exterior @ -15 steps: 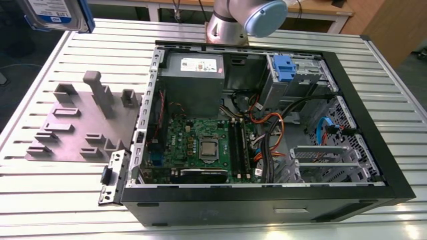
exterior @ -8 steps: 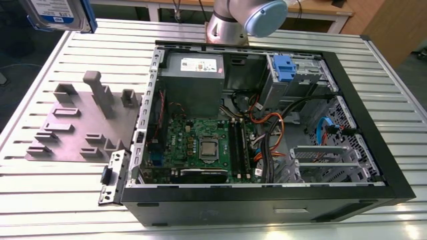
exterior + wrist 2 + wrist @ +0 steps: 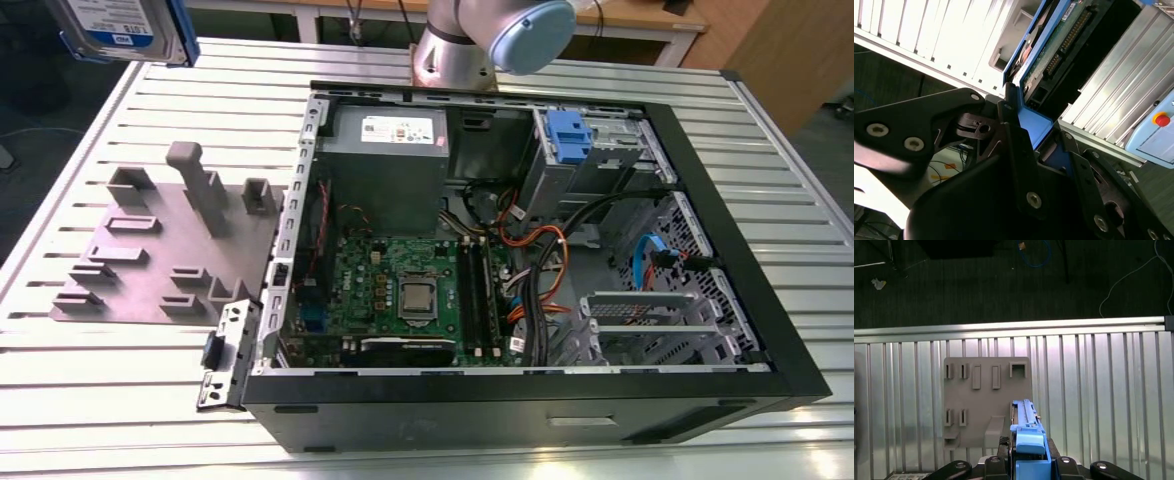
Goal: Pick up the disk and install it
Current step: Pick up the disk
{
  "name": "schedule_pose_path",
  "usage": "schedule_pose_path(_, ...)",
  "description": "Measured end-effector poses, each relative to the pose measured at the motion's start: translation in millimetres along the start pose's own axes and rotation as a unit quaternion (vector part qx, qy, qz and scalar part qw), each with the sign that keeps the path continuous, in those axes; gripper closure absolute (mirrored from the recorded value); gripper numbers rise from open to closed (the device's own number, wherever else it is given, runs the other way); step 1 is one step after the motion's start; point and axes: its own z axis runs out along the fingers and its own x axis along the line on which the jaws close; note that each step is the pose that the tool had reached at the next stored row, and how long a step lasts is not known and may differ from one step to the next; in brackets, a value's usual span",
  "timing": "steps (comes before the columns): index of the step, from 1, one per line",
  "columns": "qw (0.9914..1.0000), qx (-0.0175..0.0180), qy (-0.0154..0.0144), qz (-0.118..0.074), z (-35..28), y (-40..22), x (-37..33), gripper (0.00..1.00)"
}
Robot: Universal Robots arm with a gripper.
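My claw (image 3: 1030, 462) clenched on disk (image 3: 120, 28), held aloft, upper left of exterior view; pickup done, install in case (image 3: 534, 400) not yet done.

Little print can be read for certain — the lettering is mostly too small. In the exterior view the disk (image 3: 127, 30), at eleven o'clock from the computer case (image 3: 763, 310), carries a white-and-blue label (image 3: 107, 18) with dark lines of print, little legible beyond the "WD" logo. Inside the case, at about twelve o'clock, the power supply (image 3: 387, 170) bears a white label (image 3: 400, 128) with a coloured mark and fine print that cannot be read. On the case's outer wall, near five o'clock, sits a small pale sticker (image 3: 583, 421), its wording unclear. In the second wrist view a small white sticker (image 3: 1068, 11) lies on the disk's green circuit board (image 3: 1049, 47) — its characters cannot be made out.
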Motion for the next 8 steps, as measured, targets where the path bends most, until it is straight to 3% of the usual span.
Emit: schedule_pose_path(8, 1.0, 0.0, 0.0, 0.0, 0.0, -5.7, -0.3, 0.64)
